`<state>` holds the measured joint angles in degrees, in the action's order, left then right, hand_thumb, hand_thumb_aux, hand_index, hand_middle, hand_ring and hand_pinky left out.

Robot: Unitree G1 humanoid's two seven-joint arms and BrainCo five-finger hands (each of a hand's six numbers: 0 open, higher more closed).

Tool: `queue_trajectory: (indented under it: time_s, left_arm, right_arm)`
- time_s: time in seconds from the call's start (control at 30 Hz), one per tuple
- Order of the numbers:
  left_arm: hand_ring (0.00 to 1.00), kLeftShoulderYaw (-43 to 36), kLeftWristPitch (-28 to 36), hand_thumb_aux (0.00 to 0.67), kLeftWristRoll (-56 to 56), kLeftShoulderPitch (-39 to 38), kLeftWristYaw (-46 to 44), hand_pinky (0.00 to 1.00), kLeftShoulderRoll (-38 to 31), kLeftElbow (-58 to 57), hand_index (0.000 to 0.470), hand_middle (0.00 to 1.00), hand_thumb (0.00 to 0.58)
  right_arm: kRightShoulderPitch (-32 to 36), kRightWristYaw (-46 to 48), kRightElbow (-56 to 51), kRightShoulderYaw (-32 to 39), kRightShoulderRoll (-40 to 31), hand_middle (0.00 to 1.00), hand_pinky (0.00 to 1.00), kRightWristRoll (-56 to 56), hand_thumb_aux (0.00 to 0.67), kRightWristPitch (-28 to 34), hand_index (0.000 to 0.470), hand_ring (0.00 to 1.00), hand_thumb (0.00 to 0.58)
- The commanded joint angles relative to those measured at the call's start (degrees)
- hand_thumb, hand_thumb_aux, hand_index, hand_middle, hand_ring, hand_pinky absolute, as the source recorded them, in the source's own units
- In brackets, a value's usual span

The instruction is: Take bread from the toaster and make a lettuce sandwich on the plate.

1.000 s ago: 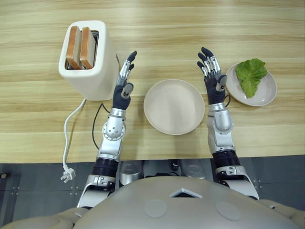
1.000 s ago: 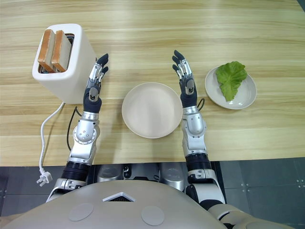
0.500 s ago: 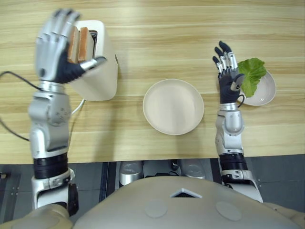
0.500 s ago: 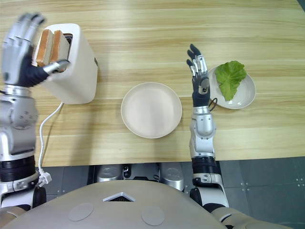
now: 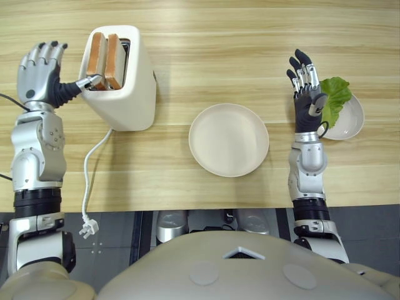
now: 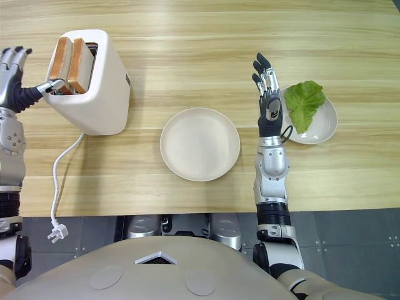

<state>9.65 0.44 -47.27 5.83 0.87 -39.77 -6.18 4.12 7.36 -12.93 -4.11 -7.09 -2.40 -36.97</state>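
At the wooden table, my left hand is just left of the white toaster. Its fingers are spread wide, pointing away from me, w/ nothing in its grasp. The thumb stretches sideways to the toaster's top edge, its tip right at the left slice; can't tell whether it actually touches. Two bread slices stand upright side by side in the slots, tops poking above the toaster.

The toaster's white cord snakes from its base twd me across the wood, and the plug lies past the table's near edge.

The round cream plate sits at ctr, btwn the toaster and my right arm, near the front edge and well apart from the toaster.

My right hand is to the plate's right, fingers straight, held close together and pointing away from me, holding nothing. It is at the left rim of a small dish and overlaps that rim from this angle. A green lettuce leaf lies in the dish, its left edge right beside my fingers; contact can't be judged.
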Motion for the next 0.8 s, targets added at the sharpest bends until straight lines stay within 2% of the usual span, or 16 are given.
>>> queue_trajectory:
  time_s: [0.03, 0.07, 0.13, 0.33, 0.37, 0.4, 0.43, 0.47, 0.5, 0.53, 0.57, 0.6, 0.63, 0.7, 0.73, 0.8]
  left_arm:
    - [0.00, -1.71, 0.39, 0.000, 1.36, -0.18, -0.27, 0.00, -0.77, -0.54, 0.000, 0.00, 0.000]
    - [0.00, -1.94, 0.46, 0.011, 1.55, -0.16, -0.19, 0.00, -0.89, -0.44, 0.007, 0.00, 0.018]
    - [0.00, -2.13, 0.46, 0.000, 1.83, -0.04, -0.10, 0.00, -1.00, 0.13, 0.000, 0.00, 0.000]
    - [0.00, -2.24, 0.17, 0.003, 2.13, 0.26, 0.16, 0.00, -0.94, 1.67, 0.002, 0.00, 0.005]
    - [0.00, -2.18, 0.03, 0.013, 2.28, 0.31, 0.36, 0.00, -0.87, 1.83, 0.009, 0.00, 0.023]
    - [0.00, -2.16, -0.07, 0.102, 2.41, 0.40, 0.52, 0.00, -0.86, 1.86, 0.070, 0.00, 0.164]
    - [0.00, -2.20, -0.15, 0.313, 2.58, 0.58, 0.70, 0.00, -0.86, 1.70, 0.215, 0.00, 0.415]
    - [0.00, -2.25, -0.16, 0.313, 2.83, 0.87, 0.96, 0.00, -0.80, 1.24, 0.215, 0.00, 0.415]
    - [0.00, -2.36, -0.15, 0.370, 2.99, 1.20, 1.26, 0.00, -0.80, 0.62, 0.254, 0.00, 0.464]
    - [0.00, -2.53, -0.21, 0.494, 3.16, 1.49, 1.48, 0.00, -0.81, -0.04, 0.339, 0.00, 0.540]
    - [0.00, -2.76, -0.37, 0.670, 3.46, 1.80, 1.65, 0.00, -0.77, -0.78, 0.460, 0.00, 0.580]
    - [0.00, -3.10, -0.53, 0.670, 3.68, 2.11, 1.83, 0.00, -0.74, -1.53, 0.460, 0.00, 0.580]
    - [0.05, -3.56, -0.67, 0.670, 3.81, 2.39, 1.94, 0.05, -0.76, -2.31, 0.460, 0.05, 0.580]
    - [0.69, -4.33, -1.21, 0.670, 4.58, 2.87, 2.18, 0.69, -0.44, -3.77, 0.460, 0.69, 0.580]
    - [0.86, -4.66, -1.42, 0.670, 4.83, 3.06, 2.41, 0.86, -0.28, -4.23, 0.460, 0.86, 0.580]
    - [0.85, -5.28, -1.98, 0.670, 5.48, 3.50, 2.83, 0.85, 0.13, -4.91, 0.460, 0.85, 0.580]
  right_arm:
    - [0.35, 0.07, -1.17, 0.00, -0.24, 0.00, 0.00, 0.42, 0.000, -0.08, 0.000, 0.00, 0.000]
    - [0.36, 0.07, -1.29, 0.00, -0.25, 0.00, 0.00, 0.45, 0.000, -0.11, 0.000, 0.00, 0.000]
    - [0.39, 0.07, -1.47, 0.04, -0.24, 0.00, 0.00, 0.56, 0.000, -0.15, 0.000, 0.00, 0.000]
    - [0.40, -0.02, -2.38, 0.32, 0.02, 0.00, 0.00, 0.97, 0.000, -0.54, 0.000, 0.00, 0.000]
    - [0.34, -0.02, -2.40, 0.36, 0.04, 0.00, 0.00, 1.01, 0.000, -0.58, 0.000, 0.00, 0.000]
    - [0.27, -0.04, -2.37, 0.41, 0.06, 0.00, 0.00, 1.07, 0.000, -0.61, 0.000, 0.00, 0.000]
    - [0.23, -0.07, -2.34, 0.44, 0.08, 0.00, 0.00, 1.11, 0.000, -0.64, 0.000, 0.00, 0.000]
    - [0.23, -0.10, -2.36, 0.44, 0.10, 0.00, 0.00, 1.14, 0.000, -0.64, 0.000, 0.00, 0.000]
    - [0.22, -0.12, -2.39, 0.43, 0.13, 0.00, 0.00, 1.17, 0.000, -0.64, 0.000, 0.00, 0.000]
    - [0.24, -0.13, -2.54, 0.42, 0.15, 0.00, 0.00, 1.19, 0.000, -0.71, 0.000, 0.00, 0.000]
    - [0.26, -0.13, -2.67, 0.42, 0.16, 0.00, 0.00, 1.19, 0.000, -0.76, 0.000, 0.00, 0.000]
    - [0.28, -0.14, -2.78, 0.43, 0.18, 0.00, 0.00, 1.21, 0.000, -0.80, 0.000, 0.00, 0.000]
    - [0.30, -0.15, -2.88, 0.43, 0.19, 0.00, 0.00, 1.22, 0.000, -0.85, 0.000, 0.00, 0.000]
    - [0.42, -0.13, -3.03, 0.49, 0.21, 0.00, 0.00, 1.22, 0.000, -0.90, 0.000, 0.00, 0.000]
    - [0.46, -0.12, -3.08, 0.50, 0.22, 0.00, 0.00, 1.22, 0.000, -0.92, 0.000, 0.00, 0.000]
    - [0.48, -0.13, -3.10, 0.51, 0.23, 0.00, 0.00, 1.23, 0.000, -0.96, 0.000, 0.00, 0.000]
